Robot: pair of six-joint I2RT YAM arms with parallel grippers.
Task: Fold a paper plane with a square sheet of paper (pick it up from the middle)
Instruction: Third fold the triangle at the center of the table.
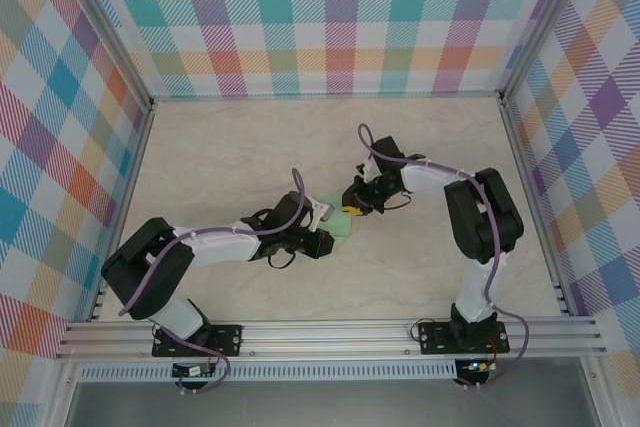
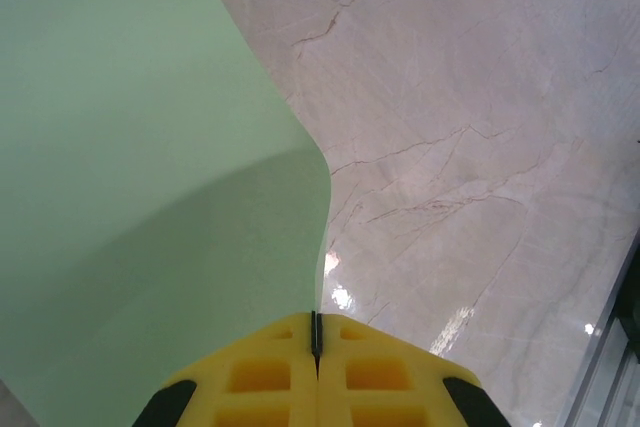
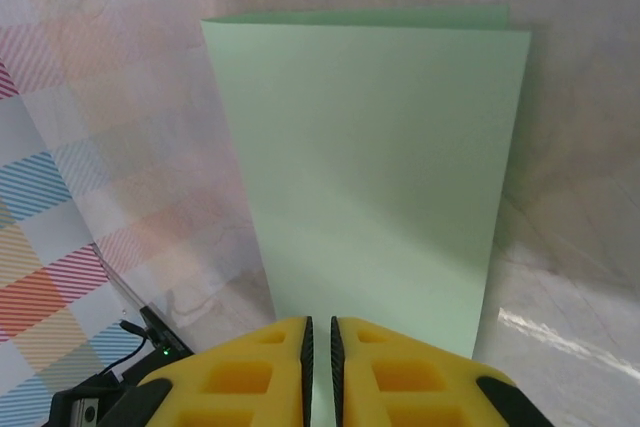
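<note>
Two pairs of yellow fingers, moulded with square hollows, each reach the same green paper (image 3: 370,167). The left gripper (image 2: 316,332) has its fingers (image 2: 260,377) pressed flat together, leaving only a dark hairline seam, and the sheet's right edge runs down into that seam. The right gripper (image 3: 320,332) shows a slightly wider slit, with a pale green strip seen through it: still open over the sheet.

From the right wrist the paper is a smooth matte rectangle, folded double, the back layer peeking out along the top edge with crisp corners. From the left wrist it bows in a soft curve, shaded along the bend.

Beneath lies the table (image 2: 460,147), glossy cream marble-patterned with thin brown veins and bright glints. From above, both grippers meet near the table's middle with the paper between them. Pastel plaid walls (image 1: 340,17) enclose the space, and a ribbed aluminium rail (image 1: 330,332) carries the arm bases.
</note>
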